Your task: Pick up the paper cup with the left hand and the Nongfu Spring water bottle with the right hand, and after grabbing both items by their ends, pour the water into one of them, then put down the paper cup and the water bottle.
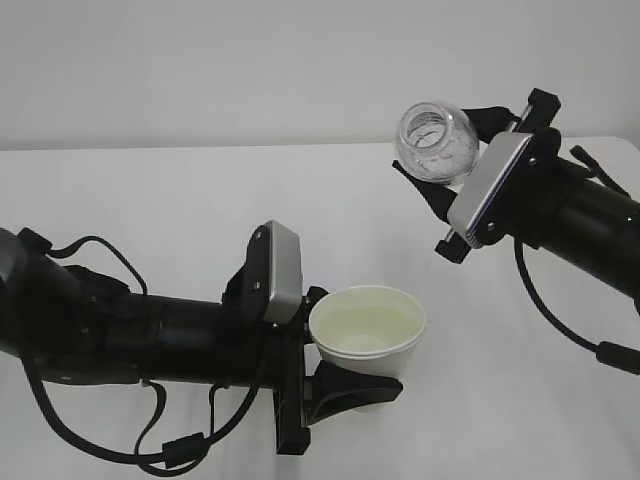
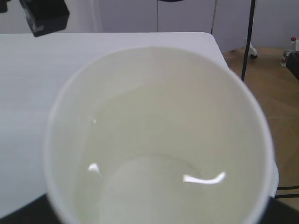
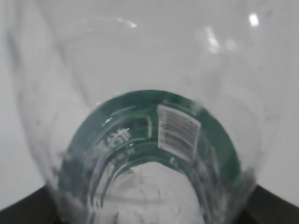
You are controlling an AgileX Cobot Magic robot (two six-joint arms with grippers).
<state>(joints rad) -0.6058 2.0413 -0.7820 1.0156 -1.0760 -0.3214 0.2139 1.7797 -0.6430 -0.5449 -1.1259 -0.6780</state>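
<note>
My left gripper is shut on the white paper cup, with one black finger on each side, and holds it upright just above the table. The cup fills the left wrist view, and clear water glints inside it. Up at the right, my right gripper is shut on the Nongfu Spring water bottle. The bottle is tilted, its open neck facing the camera and left, above and right of the cup. In the right wrist view the clear bottle with its green label hides the jaws.
The white table stretches behind both arms. In the left wrist view the table's right edge gives way to brown floor, where a black stand pole rises. A black part of the other arm shows at the top left.
</note>
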